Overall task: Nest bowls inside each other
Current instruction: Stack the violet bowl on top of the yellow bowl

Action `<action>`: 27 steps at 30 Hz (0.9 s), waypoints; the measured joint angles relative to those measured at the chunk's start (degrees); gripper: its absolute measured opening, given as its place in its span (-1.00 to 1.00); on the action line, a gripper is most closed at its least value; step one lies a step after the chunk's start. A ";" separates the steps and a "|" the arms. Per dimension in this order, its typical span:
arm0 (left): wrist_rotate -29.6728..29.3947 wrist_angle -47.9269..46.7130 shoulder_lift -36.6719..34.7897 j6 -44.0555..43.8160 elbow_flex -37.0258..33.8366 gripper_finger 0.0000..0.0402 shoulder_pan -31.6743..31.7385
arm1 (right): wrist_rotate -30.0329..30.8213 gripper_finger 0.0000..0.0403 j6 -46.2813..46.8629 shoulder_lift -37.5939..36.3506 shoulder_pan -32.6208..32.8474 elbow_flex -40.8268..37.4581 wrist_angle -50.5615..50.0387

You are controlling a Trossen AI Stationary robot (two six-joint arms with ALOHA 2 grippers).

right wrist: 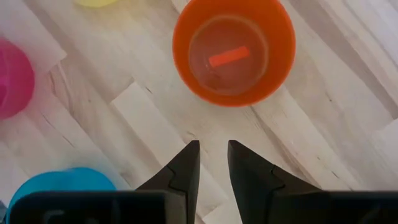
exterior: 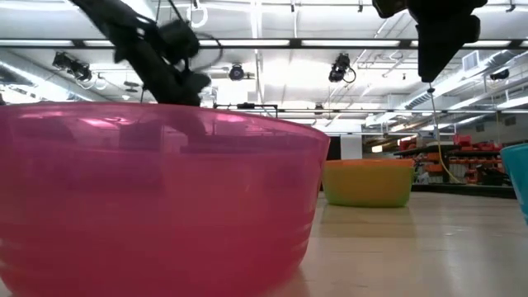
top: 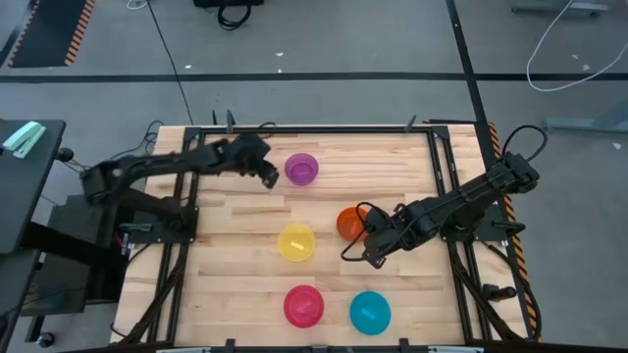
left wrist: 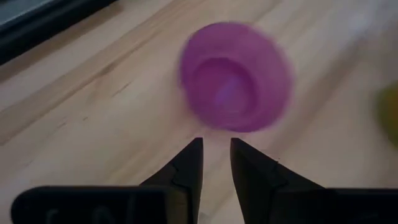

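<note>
Five bowls stand apart and upright on their bases on the wooden table: purple (top: 301, 169), orange (top: 349, 223), yellow (top: 296, 242), pink-red (top: 303, 306) and teal (top: 370, 312). A green bowl shows nowhere. My left gripper (top: 267, 176) hovers just left of the purple bowl (left wrist: 235, 76), fingers slightly open and pointing toward it. My right gripper (top: 367, 253) hangs over the table just near-right of the orange bowl (right wrist: 233, 51), fingers partly open. In the low view the pink-red bowl (exterior: 157, 202) fills the foreground, with the orange bowl (exterior: 367, 181) behind it.
Black metal rails (top: 446, 186) frame the table on the left, right and far sides. Bare wood lies between the bowls and along the table's left half (top: 231, 255). In the right wrist view the teal bowl (right wrist: 62, 183) and the pink-red bowl (right wrist: 13, 78) sit close by.
</note>
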 joint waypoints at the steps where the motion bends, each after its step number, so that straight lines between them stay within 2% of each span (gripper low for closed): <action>1: 0.24 -1.29 2.04 0.52 1.59 -0.55 1.00 | 0.00 -0.55 0.15 0.00 -0.02 0.00 0.02; 10: 6.83 -4.08 16.65 1.91 14.91 -0.49 4.12 | 1.35 -0.55 0.93 0.00 -0.02 0.00 0.03; 18: 7.22 -17.24 27.05 1.90 27.43 -0.48 3.93 | 1.33 -0.55 0.94 0.00 0.17 0.00 0.04; 27: 5.43 -20.15 31.51 1.90 31.09 -0.41 5.30 | 1.36 -0.55 0.70 0.00 0.17 0.00 0.04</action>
